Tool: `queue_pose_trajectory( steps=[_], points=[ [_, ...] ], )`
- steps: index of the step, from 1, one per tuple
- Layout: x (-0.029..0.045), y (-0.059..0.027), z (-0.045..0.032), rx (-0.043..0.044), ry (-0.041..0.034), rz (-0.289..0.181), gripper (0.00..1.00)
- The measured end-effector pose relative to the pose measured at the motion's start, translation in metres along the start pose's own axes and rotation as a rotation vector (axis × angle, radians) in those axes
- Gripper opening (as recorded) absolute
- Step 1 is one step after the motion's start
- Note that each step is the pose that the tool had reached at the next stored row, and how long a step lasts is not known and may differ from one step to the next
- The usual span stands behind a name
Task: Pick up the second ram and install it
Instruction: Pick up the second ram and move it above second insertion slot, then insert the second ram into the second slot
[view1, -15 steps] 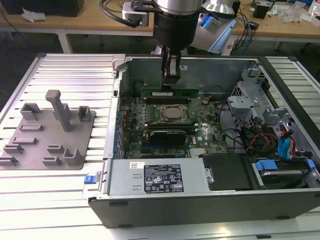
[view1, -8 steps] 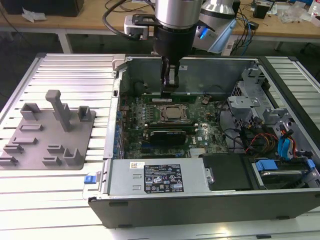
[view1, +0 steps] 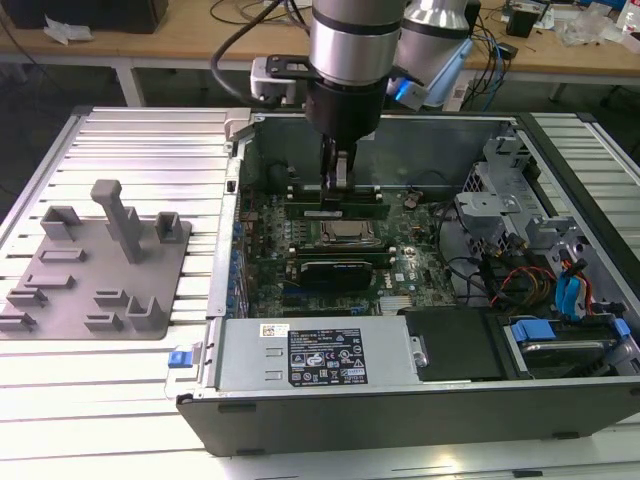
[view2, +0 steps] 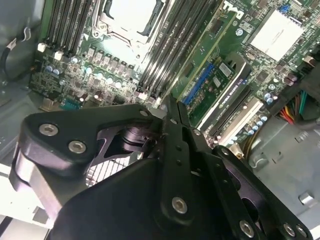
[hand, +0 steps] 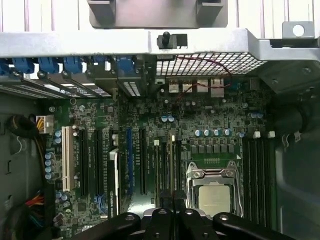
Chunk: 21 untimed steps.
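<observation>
In the exterior view my gripper (view1: 338, 186) reaches down into the open computer case (view1: 400, 415), above the memory slots in front of the processor socket (view1: 345, 235). The second ram (view1: 300, 211), a narrow green stick, hangs on edge above those slots from the fingertips. Seen edge-on in the first wrist view, the second ram (hand: 172, 160) runs away from my gripper (hand: 170, 209) beside the socket (hand: 212, 192). Its green side (view2: 200, 62) shows in the second wrist view, ending at the gripper (view2: 169, 102). The fingers look shut on it.
A grey fixture plate (view1: 95, 270) lies on the slatted table at the exterior view's left. Inside the case are a black expansion card (view1: 340, 270), the power supply (view1: 310, 350), a drive cage (view1: 500, 215) and cables (view1: 520, 285) at the right.
</observation>
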<state>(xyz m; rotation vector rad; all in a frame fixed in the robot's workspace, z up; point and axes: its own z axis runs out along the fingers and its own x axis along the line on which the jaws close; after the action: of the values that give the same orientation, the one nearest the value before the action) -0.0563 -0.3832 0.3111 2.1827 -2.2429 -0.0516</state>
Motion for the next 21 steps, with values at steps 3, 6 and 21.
queue_pose_trajectory(
  steps=[3, 6, 21],
  points=[
    [-0.0003, -0.0003, 0.0057, 0.0, 0.0001, 0.0, 0.09],
    [-0.0018, -0.0044, 0.012, 0.0, 0.0001, 0.0, 0.09],
    [-0.0024, -0.0064, 0.0141, 0.0, 0.0, 0.0, 0.09]
  ],
)
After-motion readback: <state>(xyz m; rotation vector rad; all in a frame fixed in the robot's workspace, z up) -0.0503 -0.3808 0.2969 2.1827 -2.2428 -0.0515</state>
